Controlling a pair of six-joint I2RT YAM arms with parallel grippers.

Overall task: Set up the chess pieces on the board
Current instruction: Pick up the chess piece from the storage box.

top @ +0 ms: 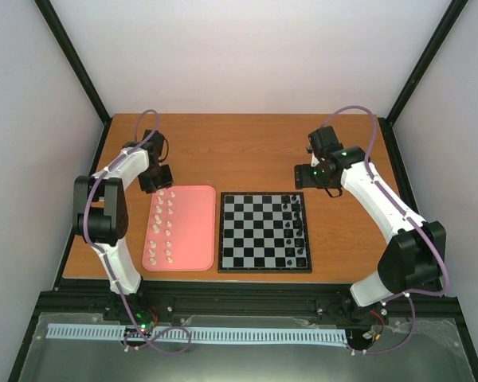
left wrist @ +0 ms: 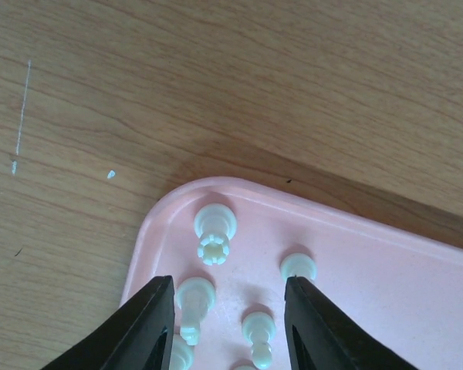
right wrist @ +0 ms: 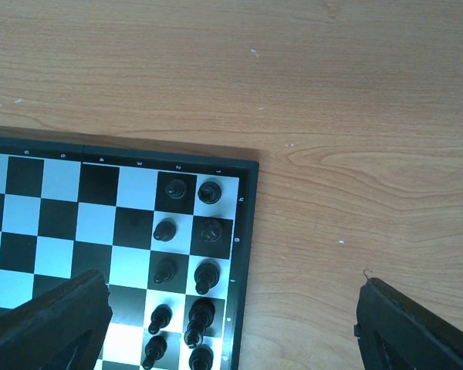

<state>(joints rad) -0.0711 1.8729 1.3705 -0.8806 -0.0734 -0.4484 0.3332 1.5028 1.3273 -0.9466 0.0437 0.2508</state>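
Note:
The white chess pieces (top: 164, 227) stand in two columns on the left part of a pink tray (top: 193, 239). The board (top: 255, 232) lies right of the tray with no white pieces on it. My left gripper (top: 157, 182) is open over the tray's far left corner. In the left wrist view it (left wrist: 228, 324) hangs open above a white rook (left wrist: 214, 233) and several white pieces (left wrist: 258, 333), holding nothing. My right gripper (top: 322, 177) is wide open and empty over the board's far right corner (right wrist: 245, 166), as the right wrist view (right wrist: 235, 331) also shows.
Black chess pieces (top: 296, 231) fill the board's two right columns, also seen in the right wrist view (right wrist: 208, 231). The tray's rim (left wrist: 216, 185) shows in the left wrist view. Bare wooden table (top: 247, 151) lies behind the tray and board, and to the board's right (right wrist: 355, 216).

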